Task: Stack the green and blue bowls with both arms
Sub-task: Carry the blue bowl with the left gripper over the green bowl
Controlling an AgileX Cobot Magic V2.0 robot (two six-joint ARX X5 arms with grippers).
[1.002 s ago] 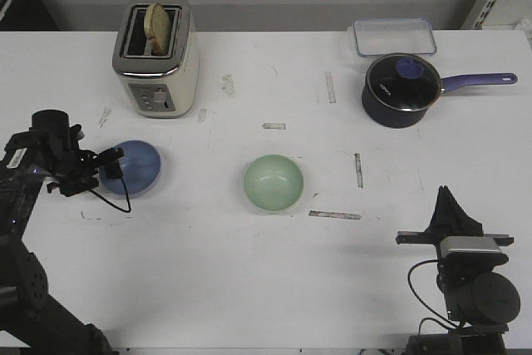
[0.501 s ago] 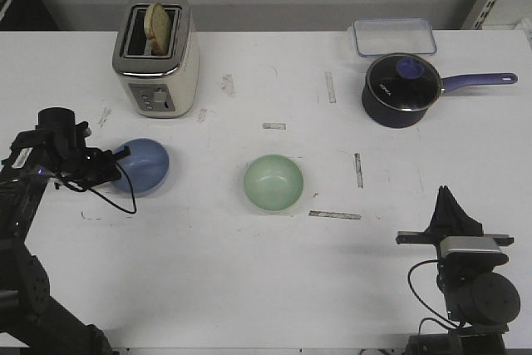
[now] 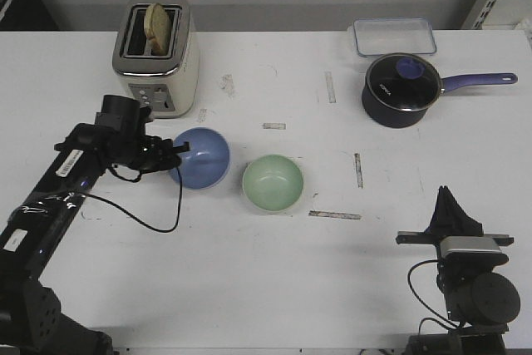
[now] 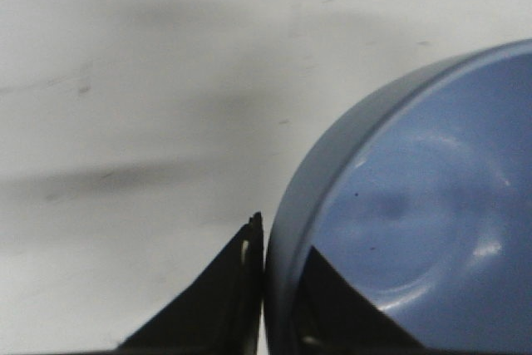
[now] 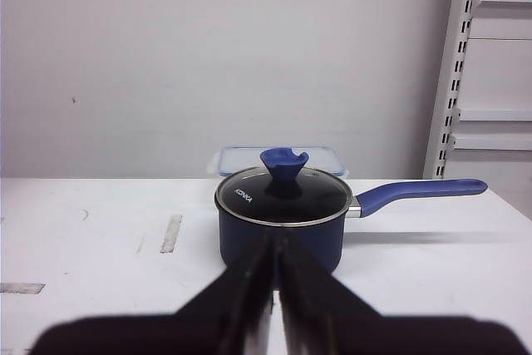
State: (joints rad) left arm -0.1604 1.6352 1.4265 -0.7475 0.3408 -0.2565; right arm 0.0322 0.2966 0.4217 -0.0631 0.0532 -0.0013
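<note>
Your left gripper [image 3: 177,152] is clamped on the rim of the blue bowl [image 3: 202,158], carried tilted just beside the green bowl [image 3: 273,183] mid-surface. Next, I judge, you centre it above and lower it in. Your right gripper [image 3: 450,203] sits closed, parked well apart.

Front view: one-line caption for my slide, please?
Left claw grips the tilted blue bowl by its rim, beside the green bowl; right claw parked, shut.
</note>
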